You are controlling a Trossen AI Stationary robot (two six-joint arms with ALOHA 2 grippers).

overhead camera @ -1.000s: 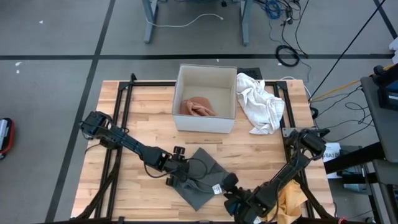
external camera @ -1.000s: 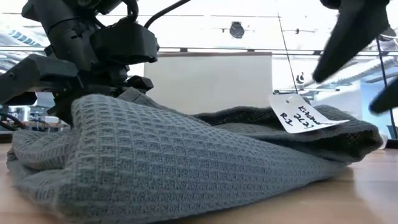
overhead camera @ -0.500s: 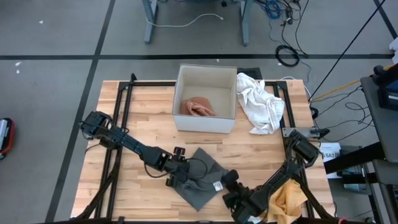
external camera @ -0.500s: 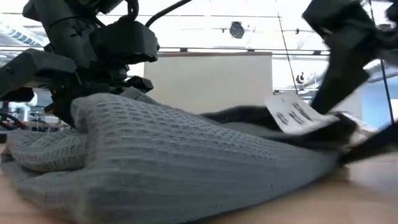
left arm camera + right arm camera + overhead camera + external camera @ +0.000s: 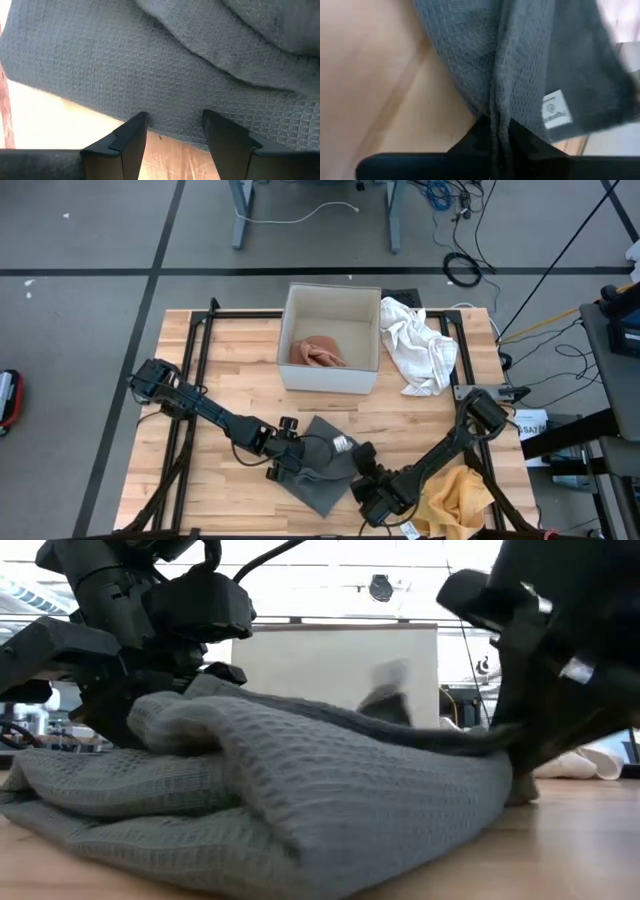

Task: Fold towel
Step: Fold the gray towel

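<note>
A grey waffle-weave towel (image 5: 318,472) lies crumpled on the wooden table near its front edge, and it fills the low view (image 5: 270,790). My left gripper (image 5: 283,468) stands open at the towel's left edge (image 5: 150,100), fingers pointing steeply down. My right gripper (image 5: 362,472) is shut on the towel's right corner. A white tag (image 5: 555,112) shows on the cloth beside that gripper. My left gripper's open fingertips (image 5: 135,131) stand over the towel's edge where it meets the wood; whether they touch the cloth, I cannot tell. My right gripper pinches a bunched fold of the towel's right corner (image 5: 496,117) between its two fingers, slanting down from the table's right. The cloth there is raised off the wood and runs taut to the fingers (image 5: 490,735); the rest lies on the table.
A white box (image 5: 285,360) holding an orange-brown cloth (image 5: 318,352) stands at the far middle. A white cloth (image 5: 420,345) lies to its right. A yellow cloth (image 5: 455,502) lies at the near right corner, beside my right arm.
My right gripper has gone down and toward the table's far side onto the towel's right corner and has shut on it. That corner, with its tag, has been pushed up and toward the far left, bunching the cloth. The towel's left part has stayed put.
</note>
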